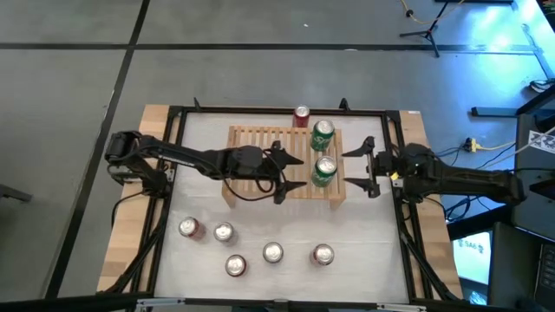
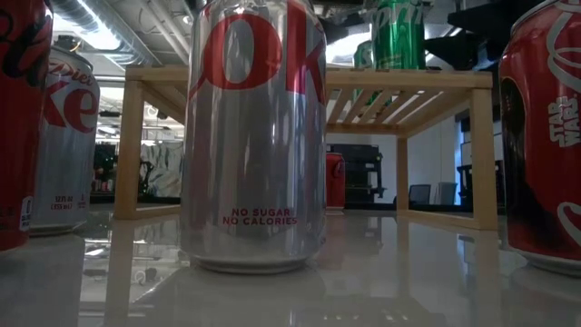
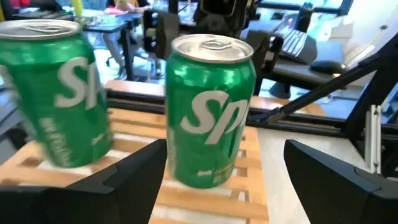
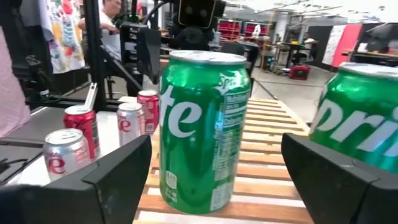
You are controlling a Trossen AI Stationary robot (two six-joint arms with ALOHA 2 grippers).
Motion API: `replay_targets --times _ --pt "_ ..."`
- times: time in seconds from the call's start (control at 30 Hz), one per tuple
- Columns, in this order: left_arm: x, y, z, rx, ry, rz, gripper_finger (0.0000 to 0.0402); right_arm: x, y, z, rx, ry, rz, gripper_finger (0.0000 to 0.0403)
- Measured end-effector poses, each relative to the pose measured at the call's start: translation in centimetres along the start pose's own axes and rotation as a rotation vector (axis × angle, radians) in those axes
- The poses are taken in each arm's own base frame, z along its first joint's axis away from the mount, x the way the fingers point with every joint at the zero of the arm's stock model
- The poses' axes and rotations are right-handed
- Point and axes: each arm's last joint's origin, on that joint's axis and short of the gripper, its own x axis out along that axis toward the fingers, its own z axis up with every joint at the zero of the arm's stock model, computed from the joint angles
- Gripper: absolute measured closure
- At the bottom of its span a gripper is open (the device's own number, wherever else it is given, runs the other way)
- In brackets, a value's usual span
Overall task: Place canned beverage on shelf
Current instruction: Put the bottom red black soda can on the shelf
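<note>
So far, partly done — two green cans stand upright on the shelf (image 1: 284, 162), toward its right end in the high view: one nearer the back (image 1: 323, 133), one nearer the front (image 1: 324, 170). A red can (image 1: 302, 115) stands on the table (image 1: 373, 251) just behind the shelf's back edge, upper centre of frame — not on the slats, as far as the overhead shows.

Left to do, by my judgement: five cans wait in the lower part of the high view, well apart from the shelf — a red-sided one at lower left (image 1: 187, 228), then four showing mostly silver tops (image 1: 224, 232) (image 1: 235, 264) (image 1: 273, 253) (image 1: 323, 254). The slats left of the green cans are bare.

Grippers: left gripper (image 1: 290, 179) sits over the shelf's middle, fingers spread either side of the front green can (image 3: 211, 112) in its wrist view, not clamped on it — holding nothing. Right gripper (image 1: 368, 168) hangs just off the shelf's right end, likewise spread wide and empty, with a green can (image 4: 204, 130) centred between its fingers in its wrist view.

Writing: green cans read as Sprite — "Sp" and "te" fragments visible. Low view: the centre silver can (image 2: 254, 136) shows large red letters, partly cropped, and "NO SUGAR NO CALORIES"; the red can at right edge (image 2: 545, 136) carries "STAR WARS". The silver can at left (image 2: 64, 136) shows "ke".
</note>
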Motion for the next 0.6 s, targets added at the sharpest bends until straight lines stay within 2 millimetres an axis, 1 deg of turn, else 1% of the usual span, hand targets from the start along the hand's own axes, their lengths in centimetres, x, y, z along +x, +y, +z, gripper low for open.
replay_targets --times 0.13,0.23,0.43,0.6 --pt "-1.8 0.1 0.7 0.009 0.060 0.018 0.0088 -0.6 0.1 0.3 -0.005 -0.021 -0.005 0.0049" --pt "-3.4 -0.4 1.4 0.013 0.088 0.018 0.0088 -0.9 0.2 0.4 -0.007 -0.031 -0.005 0.0049" --pt "-6.0 -2.2 1.9 0.030 0.128 0.028 0.0088 -1.1 0.2 0.5 -0.010 -0.040 -0.005 0.0049" --pt "-7.4 -4.3 1.5 -0.013 0.177 -0.006 0.0088 -1.1 0.2 0.3 -0.005 -0.019 -0.004 0.0049"
